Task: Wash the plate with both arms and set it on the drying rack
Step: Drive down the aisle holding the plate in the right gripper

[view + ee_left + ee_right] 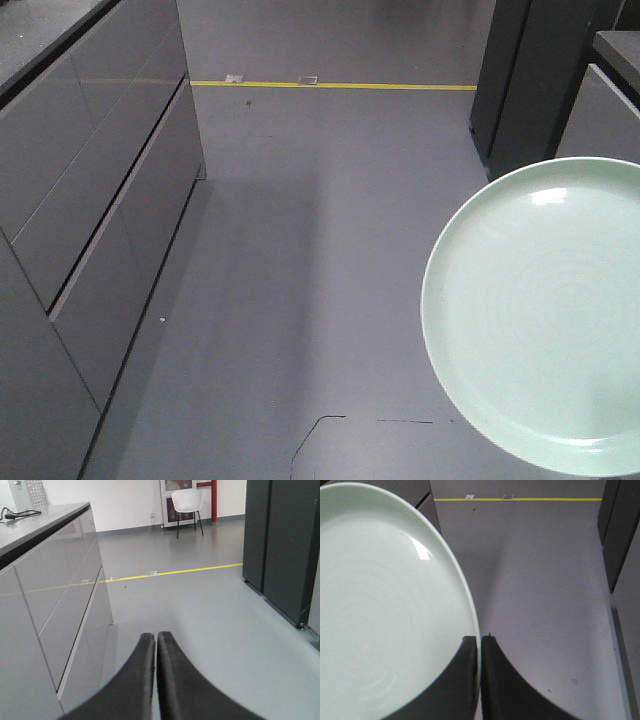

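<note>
Plate (380, 610) in the grip of the right claw (480, 641): the pale mint-green disc hangs in the air over the grey floor (300, 300), resting on nothing else. In the right wrist view its rim runs down into the narrow slot between the two black fingers (505, 690), which are drawn almost together and pinch the plate at its edge. The glossy face, with its faint concentric rings and a bright glint, fills the left of that view. From the front the plate takes up the lower right, face turned up toward the camera and cut off by the right and bottom margins.

The left claw (156, 639) has its fingers pressed together along their inner faces, with nothing between them. It points out level over the floor, just beside a run of grey drawer fronts (55, 600) on its left.

A yellow line (330, 85) crosses the floor farther out. Tall dark cabinets (280, 545) stand on the right. A white chair (187, 502) stands by the far wall, and a black cable (17, 514) lies on the dark table top above the drawers.
</note>
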Tool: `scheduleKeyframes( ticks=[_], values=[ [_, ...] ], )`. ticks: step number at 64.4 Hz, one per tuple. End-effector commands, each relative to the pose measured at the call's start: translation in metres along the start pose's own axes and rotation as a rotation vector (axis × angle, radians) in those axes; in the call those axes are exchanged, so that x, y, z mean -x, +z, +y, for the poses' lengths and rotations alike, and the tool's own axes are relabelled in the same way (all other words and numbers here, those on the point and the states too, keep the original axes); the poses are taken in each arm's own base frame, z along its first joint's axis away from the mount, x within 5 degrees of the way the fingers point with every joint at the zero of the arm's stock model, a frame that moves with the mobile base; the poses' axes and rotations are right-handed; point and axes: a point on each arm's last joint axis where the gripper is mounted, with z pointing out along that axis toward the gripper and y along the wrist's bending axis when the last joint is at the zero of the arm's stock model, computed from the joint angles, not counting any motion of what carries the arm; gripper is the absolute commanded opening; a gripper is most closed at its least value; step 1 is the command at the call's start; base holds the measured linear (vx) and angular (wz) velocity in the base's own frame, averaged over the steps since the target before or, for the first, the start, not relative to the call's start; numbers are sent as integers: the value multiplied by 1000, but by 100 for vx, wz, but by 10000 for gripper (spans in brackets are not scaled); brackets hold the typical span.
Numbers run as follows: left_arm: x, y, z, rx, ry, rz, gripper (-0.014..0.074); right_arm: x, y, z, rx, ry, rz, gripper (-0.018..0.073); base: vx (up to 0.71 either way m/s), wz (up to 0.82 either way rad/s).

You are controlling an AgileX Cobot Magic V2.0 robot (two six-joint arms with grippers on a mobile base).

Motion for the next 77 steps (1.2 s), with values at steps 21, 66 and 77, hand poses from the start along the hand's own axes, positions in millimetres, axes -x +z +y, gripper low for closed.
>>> scheduleKeyframes(
  ticks=[21,66,77],
  values=[
    [-2,0,0,2,-14,-61,4,13,-4,0,-2,-7,-95,-3,18,-11],
    [-2,0,0,2,-14,-61,4,13,-4,0,-2,-7,-95,-3,17,-7],
    [-2,0,0,2,-14,-61,4,13,-4,0,-2,-7,-95,-3,17,-4]
  ],
)
